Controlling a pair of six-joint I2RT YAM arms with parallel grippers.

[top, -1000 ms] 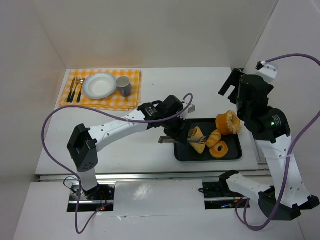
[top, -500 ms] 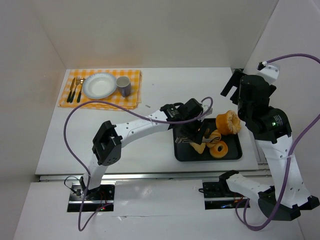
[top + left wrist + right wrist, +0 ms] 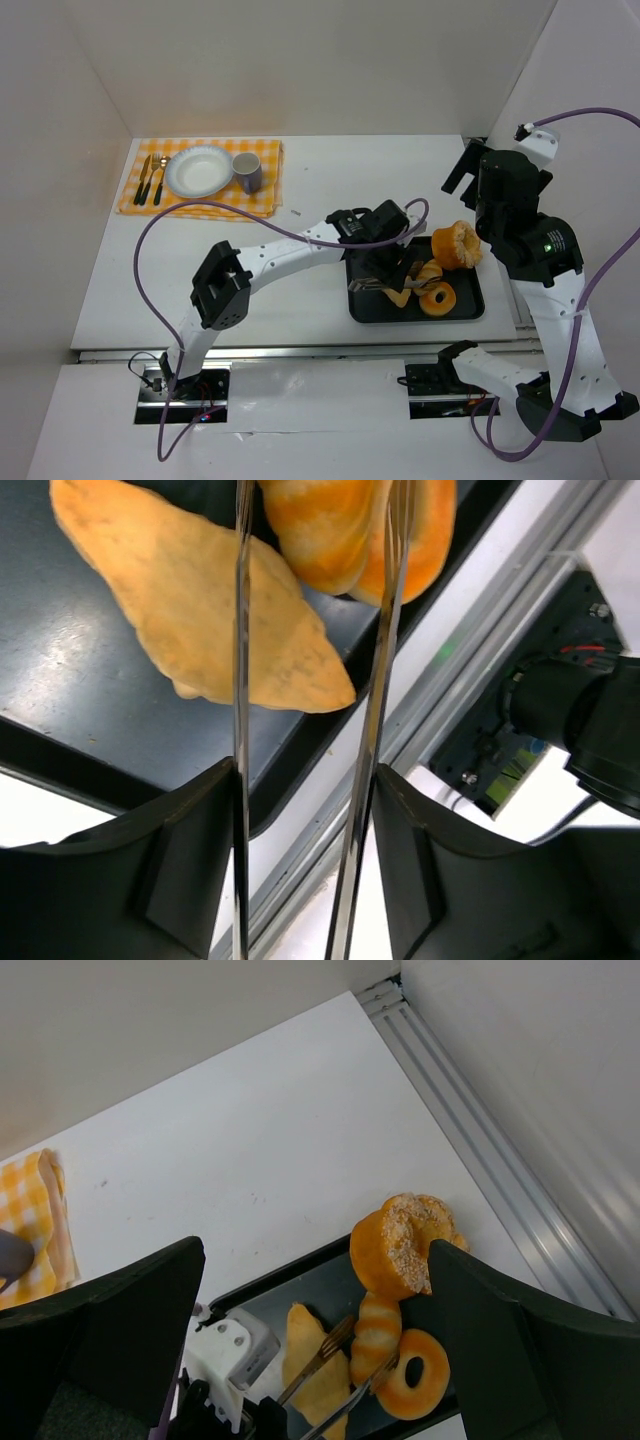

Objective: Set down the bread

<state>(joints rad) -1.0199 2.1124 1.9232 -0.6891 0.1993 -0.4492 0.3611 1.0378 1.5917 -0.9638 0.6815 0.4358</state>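
A black tray (image 3: 365, 310) at the right holds a triangular pastry (image 3: 397, 293), a striped roll (image 3: 428, 272), a ring donut (image 3: 438, 298) and a large sugared ring bread (image 3: 457, 245) leaning on its far right corner. My left gripper (image 3: 385, 268) is partly open, holding metal tongs (image 3: 405, 282). In the left wrist view the tong arms (image 3: 240, 680) straddle the striped roll (image 3: 330, 530), one arm crossing the pastry (image 3: 200, 610). My right gripper (image 3: 462, 170) is open and empty, high above the tray; its view shows the sugared ring (image 3: 400, 1245) and the tongs (image 3: 320, 1355).
A yellow checked placemat (image 3: 260, 200) at the far left carries a white plate (image 3: 198, 171), a purple cup (image 3: 247, 172) and cutlery (image 3: 150, 180). White walls enclose the table. A metal rail (image 3: 480, 1150) runs along the right edge.
My left arm has reached further right over the tray, and the tong tips have gone from the pastry to either side of the striped roll. The right arm has not moved.
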